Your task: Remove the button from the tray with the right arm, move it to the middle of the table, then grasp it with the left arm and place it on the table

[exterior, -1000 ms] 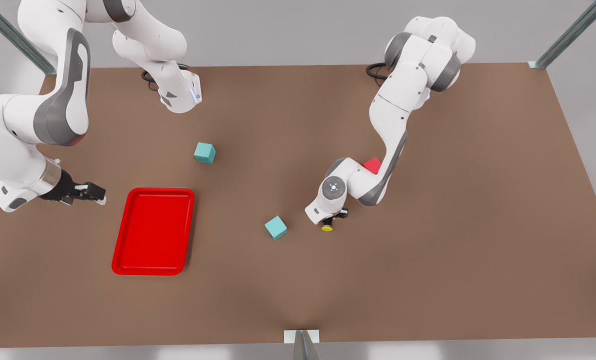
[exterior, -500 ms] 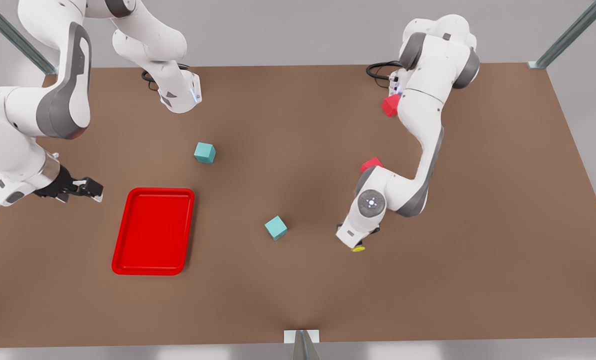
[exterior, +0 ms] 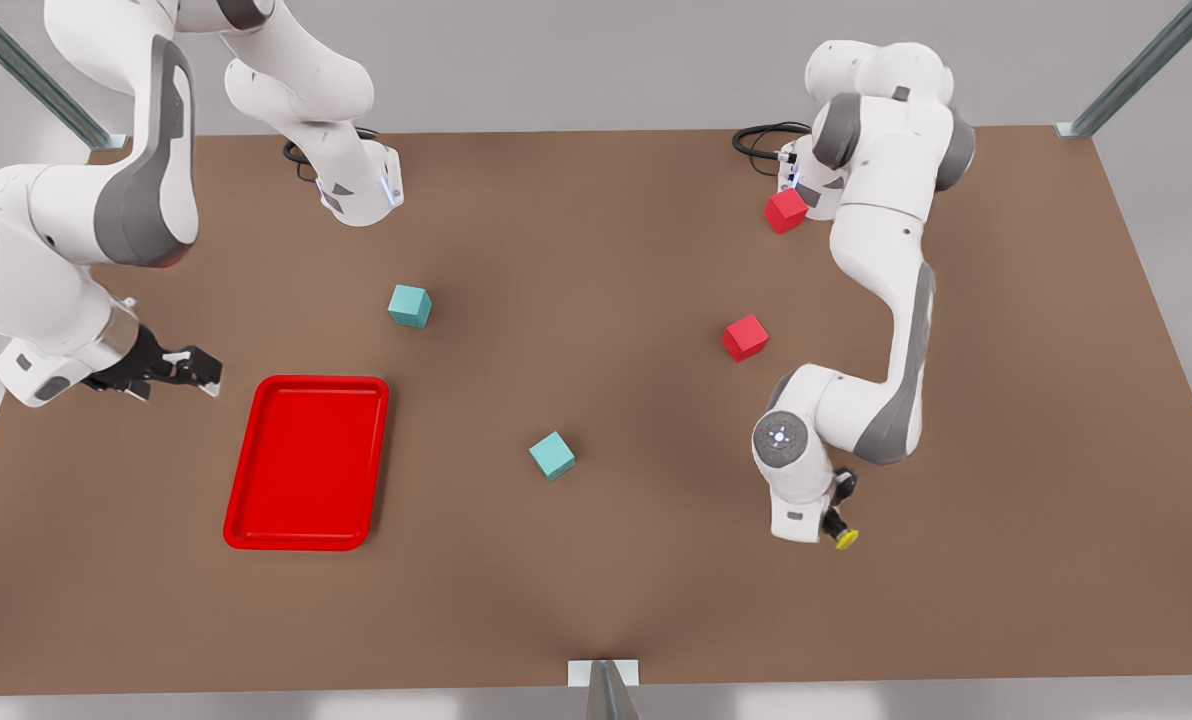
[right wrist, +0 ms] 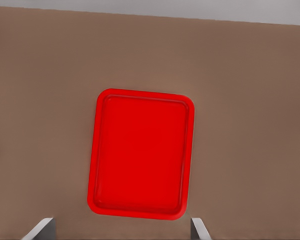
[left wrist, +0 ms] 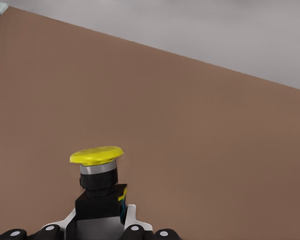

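Note:
The button [exterior: 845, 537], with a yellow cap on a black body, is held in my left gripper [exterior: 835, 524], which is shut on it over the table [exterior: 596, 590] at the front view's right, near the front edge. The left wrist view shows the button [left wrist: 97, 172] clamped by its body between my left gripper's [left wrist: 96, 229] fingers, cap pointing away. The red tray [exterior: 306, 462] lies at the front view's left with nothing in it. My right gripper [exterior: 199, 372] waits open just beyond the tray's far left corner. Its wrist view looks down on the tray [right wrist: 140, 155] past the right gripper [right wrist: 121, 231].
Two teal cubes [exterior: 410, 305] [exterior: 552, 455] sit between the tray and the table's middle. A red cube [exterior: 745, 337] lies right of centre and another [exterior: 785, 210] by the far arm's base. Metal posts stand at the corners and the front edge [exterior: 604, 685].
My left arm has swung toward the front view's right and the near edge, carrying the button, uncovering both red cubes. The right gripper shifted only slightly.

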Controlling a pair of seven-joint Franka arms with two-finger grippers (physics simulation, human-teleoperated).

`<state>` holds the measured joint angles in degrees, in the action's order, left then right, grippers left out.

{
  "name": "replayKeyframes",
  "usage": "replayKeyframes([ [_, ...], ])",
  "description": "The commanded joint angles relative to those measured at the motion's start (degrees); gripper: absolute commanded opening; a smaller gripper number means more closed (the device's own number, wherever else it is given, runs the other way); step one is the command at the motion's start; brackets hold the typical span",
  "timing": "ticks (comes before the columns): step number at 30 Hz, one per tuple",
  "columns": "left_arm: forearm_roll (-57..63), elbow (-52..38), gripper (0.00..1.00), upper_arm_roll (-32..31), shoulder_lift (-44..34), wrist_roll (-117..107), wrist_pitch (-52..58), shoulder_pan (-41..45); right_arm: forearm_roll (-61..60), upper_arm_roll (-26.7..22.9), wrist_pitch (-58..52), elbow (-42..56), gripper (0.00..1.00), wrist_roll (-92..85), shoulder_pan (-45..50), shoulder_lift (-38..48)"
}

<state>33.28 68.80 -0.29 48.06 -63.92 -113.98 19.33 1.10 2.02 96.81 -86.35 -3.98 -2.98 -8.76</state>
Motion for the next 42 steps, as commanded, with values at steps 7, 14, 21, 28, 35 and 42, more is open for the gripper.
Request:
replayKeyframes([
  [7,24.3,0.1,0.35,0.3,6.6,-79.3,3.3,6.3,0.0,0.0,-2.1,0.0,1.00,-0.4,-0.1,-0.3],
  [14,31.4,0.0,0.35,0.3,11.1,-86.6,7.4,9.8,-0.1,-0.1,-5.3,0.2,1.00,-0.6,-2.4,1.0],
  [21,35.5,0.2,0.35,0.3,13.5,-88.7,7.6,11.7,-0.1,-0.4,-5.0,0.3,1.00,-0.6,-2.7,0.8],
  [28,37.3,0.4,0.35,0.3,15.7,-88.5,9.0,13.4,-0.1,-0.4,-5.0,0.3,1.00,-0.6,-2.6,0.7],
  [35,41.5,1.2,0.35,0.3,17.2,-86.1,11.8,14.2,0.0,1.0,3.6,6.0,1.00,-0.5,-1.4,-4.7],
  [42,41.7,2.0,0.39,0.3,17.6,-83.8,13.1,14.8,-0.5,1.3,3.7,5.5,1.00,-0.5,-1.1,-5.8],
])
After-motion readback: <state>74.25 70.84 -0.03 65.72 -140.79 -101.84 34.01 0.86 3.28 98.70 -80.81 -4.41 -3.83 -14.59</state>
